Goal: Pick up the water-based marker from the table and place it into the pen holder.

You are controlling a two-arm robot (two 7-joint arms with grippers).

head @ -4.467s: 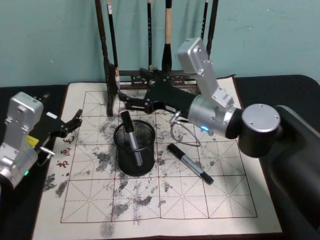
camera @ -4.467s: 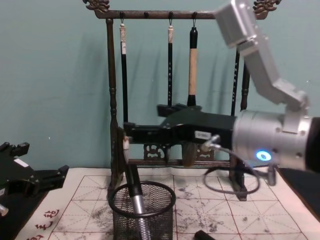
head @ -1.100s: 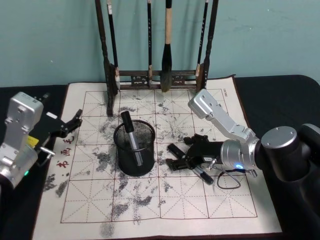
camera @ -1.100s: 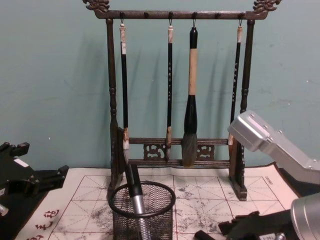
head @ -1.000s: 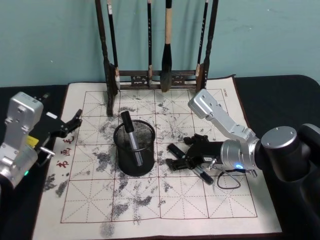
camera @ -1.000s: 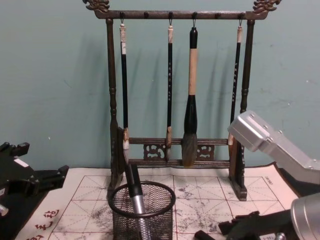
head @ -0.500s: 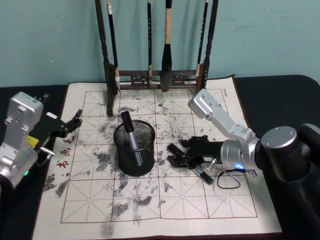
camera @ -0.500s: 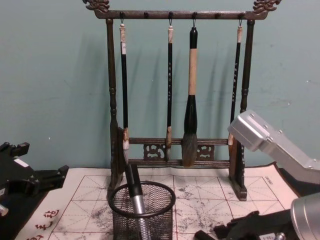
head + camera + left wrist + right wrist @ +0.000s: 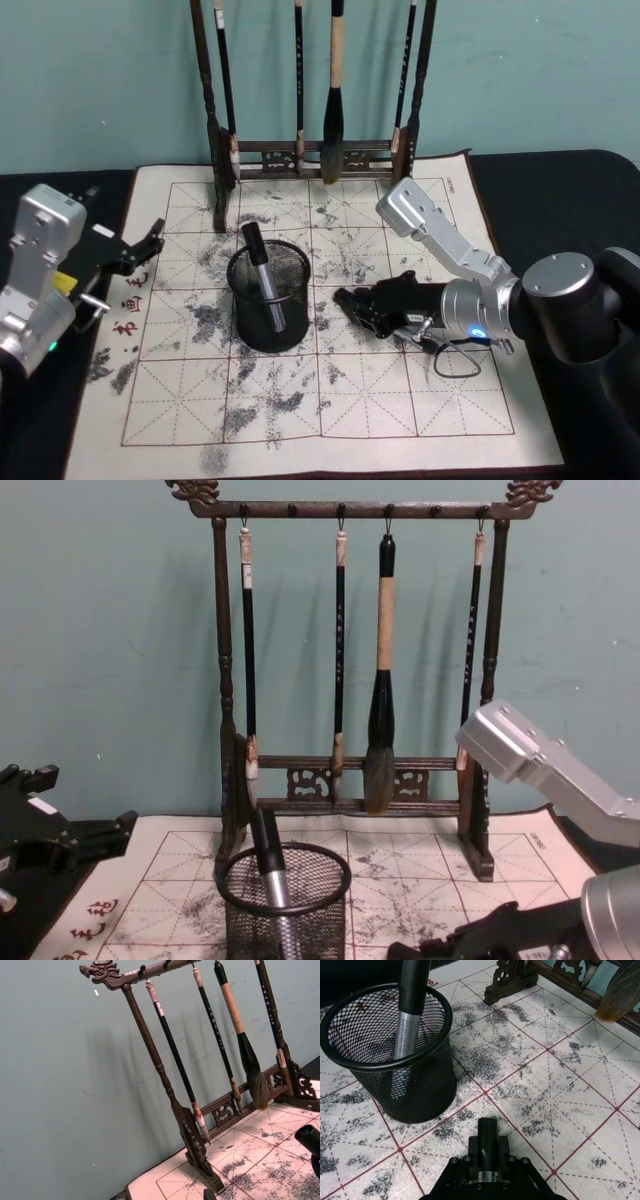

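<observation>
Marker gripped, lift and drop not yet done

My right gripper sits low over the ink-stained mat, jaws closed on the water-based marker. The marker seems to rest on the table, just right of the pen holder. I judge 2 steps are left: raise it over the rim, then let it go inside. 1 other marker already leans in the holder, so the free side looks safer. The brush rack stands close behind. My left gripper is parked at the mat's left edge, fingers apart.
</observation>
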